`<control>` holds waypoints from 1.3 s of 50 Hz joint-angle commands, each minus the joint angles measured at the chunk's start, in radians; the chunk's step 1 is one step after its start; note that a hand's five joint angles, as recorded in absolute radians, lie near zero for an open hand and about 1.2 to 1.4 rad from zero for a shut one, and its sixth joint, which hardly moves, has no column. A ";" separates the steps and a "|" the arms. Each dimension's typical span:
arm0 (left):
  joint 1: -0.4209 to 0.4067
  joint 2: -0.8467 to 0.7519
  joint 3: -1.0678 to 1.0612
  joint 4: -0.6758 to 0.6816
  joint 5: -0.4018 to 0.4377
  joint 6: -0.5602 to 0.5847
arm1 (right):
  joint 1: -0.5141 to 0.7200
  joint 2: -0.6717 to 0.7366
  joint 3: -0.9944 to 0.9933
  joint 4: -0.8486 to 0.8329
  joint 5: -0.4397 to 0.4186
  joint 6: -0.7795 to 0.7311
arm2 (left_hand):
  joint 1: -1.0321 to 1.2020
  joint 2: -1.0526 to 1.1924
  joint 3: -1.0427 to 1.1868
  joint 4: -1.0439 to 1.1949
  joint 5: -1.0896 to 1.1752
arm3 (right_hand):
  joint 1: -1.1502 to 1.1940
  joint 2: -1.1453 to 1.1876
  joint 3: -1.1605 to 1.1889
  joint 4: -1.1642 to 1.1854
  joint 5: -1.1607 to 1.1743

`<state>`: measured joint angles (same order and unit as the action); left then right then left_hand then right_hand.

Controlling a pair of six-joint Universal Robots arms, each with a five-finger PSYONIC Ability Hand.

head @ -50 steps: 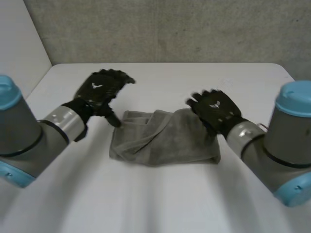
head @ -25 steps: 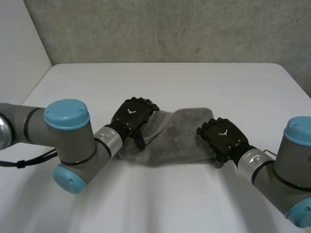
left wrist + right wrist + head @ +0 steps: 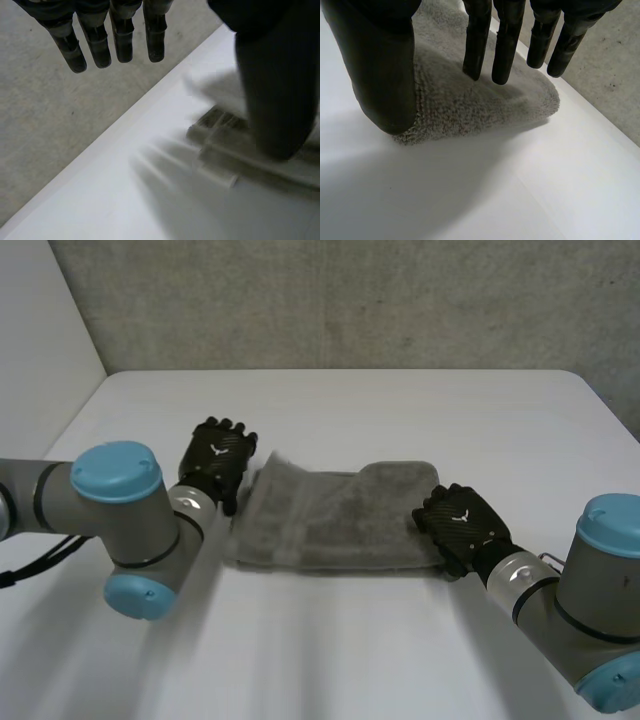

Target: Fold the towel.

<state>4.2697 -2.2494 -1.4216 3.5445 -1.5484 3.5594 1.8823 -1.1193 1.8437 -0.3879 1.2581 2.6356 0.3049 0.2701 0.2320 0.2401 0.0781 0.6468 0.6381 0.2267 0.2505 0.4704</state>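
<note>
Table: a white table [image 3: 330, 650] is standing in front of a grey wall [image 3: 350, 300] and carrying one grey towel [image 3: 340, 525], about midway between its left and right edges.
Risk, slipping: the right hand [image 3: 462, 527] is only pressing down, not clamping. If the left end is drawn across, the right end could be dragging along with it, and the fold would be coming out skewed.
Risk, missing: the left hand [image 3: 218, 452] is sitting beside the cloth rather than on it. Closing there would probably be catching air or a single layer.
Risk, bunching: the towel's left end is standing up rumpled, so a fold begun from it would likely be trapping creases.
Right hand: it is lying nearest, toward the table's right edge. It is released, with straight fingers resting their tips on the towel's right end and the thumb sitting at the near hem. The cloth is humping between them, unpinched.
Towel: it is lying lengthwise in loose layers, its right end flat under the right hand and its left end lifting just beside the left hand.
Left hand: it is sitting farther back, toward the left edge. It is released, with straight fingers reaching out over bare table and the thumb hanging by the towel's left end. Whether the thumb is touching it, I cannot tell.
</note>
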 commanded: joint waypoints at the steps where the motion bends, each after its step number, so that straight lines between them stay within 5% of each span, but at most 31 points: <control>1: 0.012 0.071 -0.045 -0.009 0.007 -0.059 | 0.000 0.000 0.006 0.000 -0.002 0.001 | -0.050 -0.015 -0.057 -0.066 0.002 | 0.096 0.104 -0.052 -0.076 0.098; 4: 0.002 0.113 -0.069 -0.010 0.010 -0.111 | 0.000 0.001 0.008 0.000 -0.003 0.000 | -0.050 -0.015 -0.057 -0.066 0.002 | 0.298 0.307 -0.052 -0.076 0.300; 6: -0.004 0.152 -0.092 -0.010 0.010 -0.140 | 0.000 0.003 0.006 0.000 -0.002 0.000 | -0.053 -0.018 -0.057 -0.066 -0.001 | 0.698 0.707 -0.052 -0.076 0.700; 8: -0.007 0.172 -0.105 -0.010 0.011 -0.146 | -0.002 0.001 0.006 0.001 -0.002 0.000 | -0.056 -0.021 -0.057 -0.066 -0.004 | 0.749 0.758 -0.052 -0.076 0.751; 18: -0.007 0.269 -0.177 -0.010 0.013 -0.148 | -0.031 -0.076 0.065 0.063 -0.025 -0.009 | -0.068 -0.033 -0.057 -0.066 -0.016 | 0.749 0.758 -0.052 -0.076 0.751; 28: 0.030 0.312 -0.237 -0.010 0.047 -0.151 | -0.203 -0.251 0.049 0.219 -0.123 -0.169 | -0.071 -0.036 -0.057 -0.066 -0.019 | 0.749 0.758 -0.052 -0.076 0.751; 36: 0.062 0.344 -0.241 -0.010 0.083 -0.227 | 0.001 -0.240 -0.161 0.271 -0.106 -0.115 | -0.068 -0.033 -0.057 -0.066 -0.016 | 0.749 0.758 -0.052 -0.076 0.751; 44: 0.085 0.349 -0.235 -0.010 0.086 -0.277 | 0.366 0.024 -0.415 0.284 -0.020 -0.095 | -0.074 -0.039 -0.057 -0.066 -0.022 | 0.749 0.758 -0.052 -0.076 0.751; 54: 0.105 0.349 -0.243 -0.010 0.097 -0.278 | 0.480 0.234 -0.505 0.285 0.032 -0.126 | -0.080 -0.045 -0.057 -0.066 -0.027 | 0.749 0.758 -0.052 -0.076 0.751; 55: 0.104 0.349 -0.243 -0.010 0.099 -0.278 | 0.480 0.234 -0.505 0.284 0.046 -0.131 | -0.083 -0.048 -0.057 -0.066 -0.030 | 0.294 0.303 -0.052 -0.076 0.296; 56: 0.104 0.349 -0.243 -0.010 0.099 -0.278 | 0.480 0.234 -0.505 0.284 0.046 -0.131 | -0.083 -0.048 -0.057 -0.066 -0.030 | 0.290 0.298 -0.052 -0.076 0.291; 57: 0.101 0.349 -0.243 -0.010 0.100 -0.278 | 0.479 0.221 -0.497 0.281 0.064 -0.126 | -0.083 -0.048 -0.057 -0.066 -0.030 | -0.411 -0.402 -0.052 -0.076 -0.409; 65: 0.082 0.349 -0.203 -0.010 0.097 -0.283 | 0.404 0.023 -0.416 0.276 0.112 0.019 | -0.091 -0.057 -0.057 -0.066 -0.039 | -0.472 -0.464 -0.052 -0.076 -0.470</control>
<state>4.3666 -1.9004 -1.6565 3.5345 -1.4487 3.2806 2.3519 -0.9459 1.3610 -0.1078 1.3436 2.5361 0.3049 0.2700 0.2320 0.2401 0.0676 0.4758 0.5271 0.2267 0.2505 0.3223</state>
